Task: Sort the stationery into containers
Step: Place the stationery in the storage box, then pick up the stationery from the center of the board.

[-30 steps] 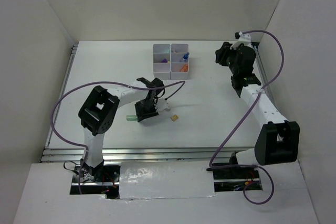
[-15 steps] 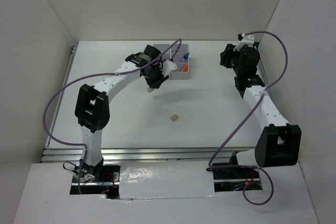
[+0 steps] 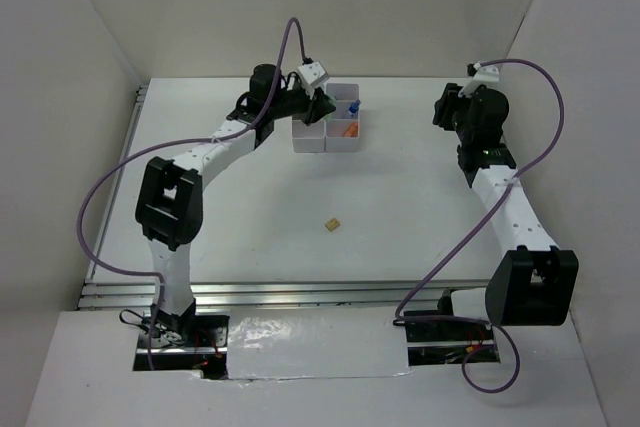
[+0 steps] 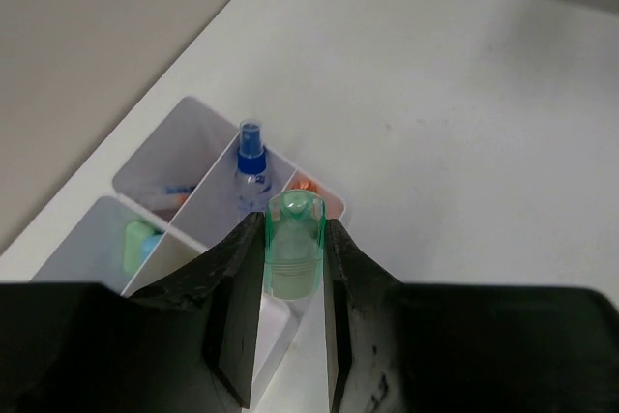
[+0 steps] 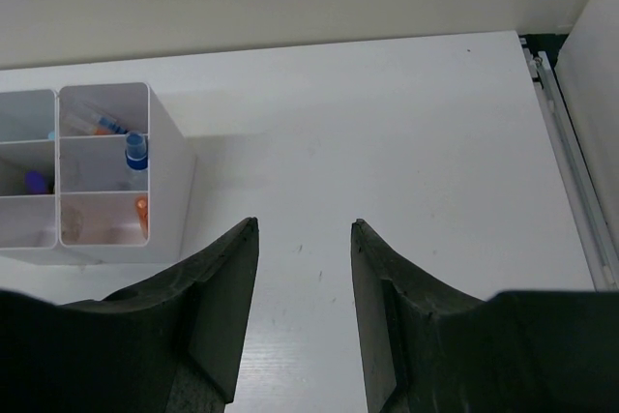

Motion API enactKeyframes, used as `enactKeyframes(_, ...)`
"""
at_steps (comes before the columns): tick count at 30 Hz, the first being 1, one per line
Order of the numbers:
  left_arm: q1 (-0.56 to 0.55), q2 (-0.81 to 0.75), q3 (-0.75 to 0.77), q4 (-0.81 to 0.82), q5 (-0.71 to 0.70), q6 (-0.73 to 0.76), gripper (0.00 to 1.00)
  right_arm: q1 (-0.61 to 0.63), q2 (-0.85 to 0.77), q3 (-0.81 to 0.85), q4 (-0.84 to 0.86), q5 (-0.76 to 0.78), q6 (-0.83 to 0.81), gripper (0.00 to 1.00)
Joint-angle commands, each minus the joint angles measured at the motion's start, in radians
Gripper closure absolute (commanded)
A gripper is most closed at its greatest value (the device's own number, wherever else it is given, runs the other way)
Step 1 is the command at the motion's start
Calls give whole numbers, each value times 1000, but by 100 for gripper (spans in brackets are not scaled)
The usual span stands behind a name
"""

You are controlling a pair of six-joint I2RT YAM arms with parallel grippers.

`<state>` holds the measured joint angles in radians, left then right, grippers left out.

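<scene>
Green marker (image 4: pixel 293 273) sits clamped between the two fingers of the left tool (image 4: pixel 293 235), lying along them with its rounded end poking just past the tips. That tool hangs over the white bins (image 4: pixel 172 150) at the far side of the desk (image 3: pixel 400 217), and the marker is held in the air above a partition wall, not inside any compartment. A white tube (image 4: pixel 251 160) with a blue cap stands in one compartment. An orange marker (image 4: pixel 305 184) lies in the one next to it, and a purple marker (image 5: pixel 36 181) shows in another. The tan block (image 3: pixel 331 224) lies alone on the desk, well apart from the bins. The right tool (image 5: pixel 302 231) hovers to the right of the bins with its fingers spread apart and nothing between them.
</scene>
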<state>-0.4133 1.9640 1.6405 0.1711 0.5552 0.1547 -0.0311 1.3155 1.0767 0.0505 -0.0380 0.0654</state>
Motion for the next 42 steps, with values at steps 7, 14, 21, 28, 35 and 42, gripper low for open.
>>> enactKeyframes(7, 11, 139, 64, 271, 155, -126, 92, -9, -25, 39, 20, 10, 7, 51)
enactKeyframes(14, 2, 196, 73, 297, 129, -98, 90, -12, -12, 43, 19, 4, 8, 51)
enactKeyframes(21, 1, 260, 119, 327, 112, -78, 86, -10, -13, 32, 20, -14, 16, 51)
enactKeyframes(28, -2, 319, 170, 317, 97, -49, 62, -7, -12, 25, 29, -20, 14, 50)
enactKeyframes(35, -4, 300, 173, 283, 118, -30, 34, -4, -2, 34, 32, -23, 10, 50)
enactKeyframes(42, -2, 123, 81, 146, 169, 17, 38, 2, 5, 45, 9, -45, 4, 50)
